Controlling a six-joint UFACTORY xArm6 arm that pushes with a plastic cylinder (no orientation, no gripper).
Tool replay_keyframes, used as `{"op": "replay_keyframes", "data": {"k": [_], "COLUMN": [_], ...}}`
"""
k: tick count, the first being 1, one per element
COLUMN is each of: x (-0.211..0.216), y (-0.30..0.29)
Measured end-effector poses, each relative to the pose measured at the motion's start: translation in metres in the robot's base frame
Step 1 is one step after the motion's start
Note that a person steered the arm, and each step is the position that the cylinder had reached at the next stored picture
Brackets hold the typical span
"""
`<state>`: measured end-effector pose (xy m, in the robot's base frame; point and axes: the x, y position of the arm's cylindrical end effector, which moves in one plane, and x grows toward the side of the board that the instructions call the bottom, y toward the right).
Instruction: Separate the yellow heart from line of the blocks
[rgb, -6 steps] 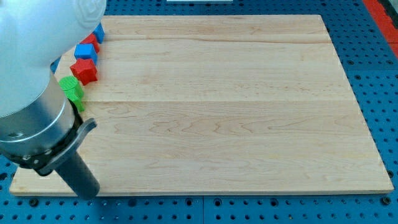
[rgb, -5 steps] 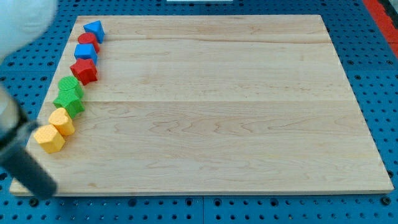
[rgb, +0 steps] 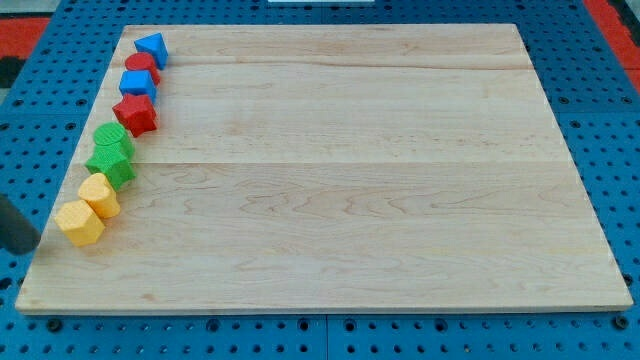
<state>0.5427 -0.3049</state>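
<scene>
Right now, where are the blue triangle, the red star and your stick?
blue triangle (rgb: 151, 47), camera view, top face.
red star (rgb: 135, 113), camera view, top face.
my tip (rgb: 22, 240), camera view, dark rod's lowest visible end, left of the yellow blocks.

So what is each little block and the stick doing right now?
Blue triangle block: top of the line.
Red round block: next, touching.
Blue cube: in line.
Red star block: in line.
Two green blocks: touching.
Two yellow blocks: line's bottom end.
My tip: off-board, left of the yellows.

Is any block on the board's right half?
No: all the blocks, from the blue one down to the yellow one, line the board's left edge.
</scene>
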Motion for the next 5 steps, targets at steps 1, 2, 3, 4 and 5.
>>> {"op": "replay_keyframes", "data": {"k": [1, 2, 3, 4, 5], "x": [-0.005, -0.016, -0.037, -0.037, -0.037], "y": [0.003, 0.034, 0.038, 0.050, 0.083]}}
